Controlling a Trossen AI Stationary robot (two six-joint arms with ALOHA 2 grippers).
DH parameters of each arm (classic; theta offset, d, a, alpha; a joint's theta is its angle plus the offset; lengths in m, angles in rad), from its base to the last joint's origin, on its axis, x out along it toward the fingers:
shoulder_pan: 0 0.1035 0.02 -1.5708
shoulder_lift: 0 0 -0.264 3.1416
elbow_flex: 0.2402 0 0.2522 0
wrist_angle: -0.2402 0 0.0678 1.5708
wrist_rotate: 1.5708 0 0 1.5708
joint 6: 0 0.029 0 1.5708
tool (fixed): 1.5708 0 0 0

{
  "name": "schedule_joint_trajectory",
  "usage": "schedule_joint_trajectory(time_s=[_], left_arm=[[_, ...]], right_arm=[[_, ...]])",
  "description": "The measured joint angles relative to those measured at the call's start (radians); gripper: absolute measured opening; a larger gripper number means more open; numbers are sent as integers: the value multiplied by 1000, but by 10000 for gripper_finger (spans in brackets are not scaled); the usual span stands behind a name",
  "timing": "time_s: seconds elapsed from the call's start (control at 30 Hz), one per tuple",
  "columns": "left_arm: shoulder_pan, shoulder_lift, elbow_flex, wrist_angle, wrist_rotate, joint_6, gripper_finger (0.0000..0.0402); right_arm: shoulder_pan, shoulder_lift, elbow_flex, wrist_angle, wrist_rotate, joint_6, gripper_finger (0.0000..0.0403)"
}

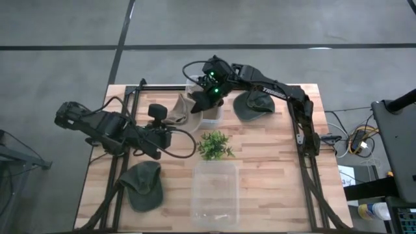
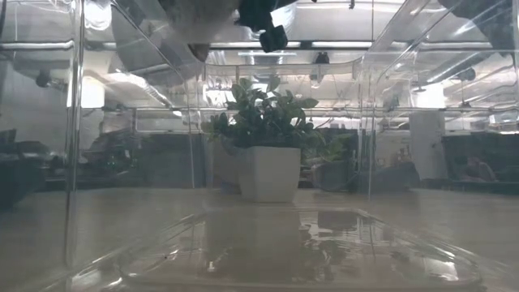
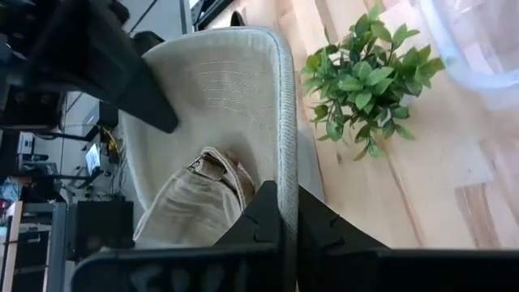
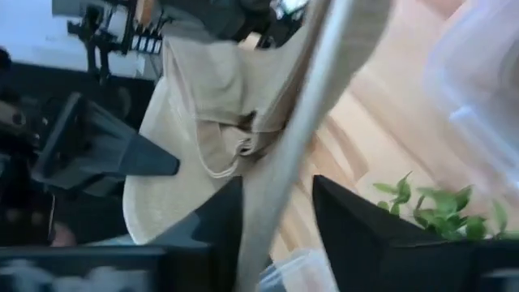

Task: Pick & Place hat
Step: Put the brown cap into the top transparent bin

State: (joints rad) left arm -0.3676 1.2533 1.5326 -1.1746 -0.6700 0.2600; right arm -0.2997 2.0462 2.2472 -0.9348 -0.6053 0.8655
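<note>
A beige brimmed hat (image 1: 180, 110) hangs in the air over the far middle of the table, between both grippers. My left gripper (image 1: 168, 122) comes from the left and is shut on its brim. My right gripper (image 1: 203, 99) reaches in from the far right and is closing on the opposite side of the brim. In the low view the hat (image 2: 203, 24) shows at the top, well above the tabletop. Two green hats lie flat on the table: one near the left front (image 1: 144, 185), one at the far right (image 1: 252, 105). My left gripper pinches the beige hat's brim edge (image 3: 281, 191) between its two fingers (image 3: 263, 219). The brim runs away from the fingers, with the crown and its strap (image 3: 212, 169) beside it. The hat is lifted clear of the table. My right gripper has the brim's edge (image 4: 280, 182) between its two fingers (image 4: 220, 231), which lie across it. The crown (image 4: 207, 73) stands beyond the fingers. The hat is held off the table.
A small plant (image 1: 213, 144) in a white pot (image 2: 268, 173) stands mid-table, just near of the held hat. A clear plastic bin (image 1: 214, 192) sits at the near middle. Another pale container (image 1: 209, 116) is under the right gripper. Black frame rails (image 1: 305, 140) run along both table sides.
</note>
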Motion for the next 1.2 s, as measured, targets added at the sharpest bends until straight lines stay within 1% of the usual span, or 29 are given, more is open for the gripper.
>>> schedule_joint_trajectory(time_s=[0.13, 0.17, 0.2, 0.3, 0.43, 0.6, 0.83, 0.97, 1.07, 1.13, 1.2], left_arm=[[0, 4, 0, -4, 13, 0, 5], [0, 6, 0, -2, 22, -4, 8], [0, 7, 0, 1, 25, -8, 12], [0, 10, 0, 11, 19, -37, 28], [0, 13, 0, 22, -54, -78, 47], [5, 2, 37, 23, -100, -144, 75], [13, -25, 72, 33, -146, -180, 121], [13, -39, 73, 33, -236, -170, 146], [13, -50, 74, 33, -288, -132, 152], [13, -58, 77, 41, -350, -127, 153], [13, -67, 77, 52, -373, -111, 153]], right_arm=[[14, 0, -15, 1, 7, -7, 37], [16, 0, -16, 11, 10, -6, 24], [17, 0, -16, 18, 13, -5, 20], [18, 0, -16, 36, 19, -6, 13], [17, -1, -10, 30, 45, -12, 11], [6, -13, 20, 32, 92, -13, 11], [-23, -13, 71, 36, 111, -13, 10], [-45, -13, 103, 42, 133, -14, 10], [-66, -19, 107, 60, 147, -13, 9], [-77, -26, 107, 59, 193, -15, 9], [-88, -37, 107, 61, 240, -20, 9]])
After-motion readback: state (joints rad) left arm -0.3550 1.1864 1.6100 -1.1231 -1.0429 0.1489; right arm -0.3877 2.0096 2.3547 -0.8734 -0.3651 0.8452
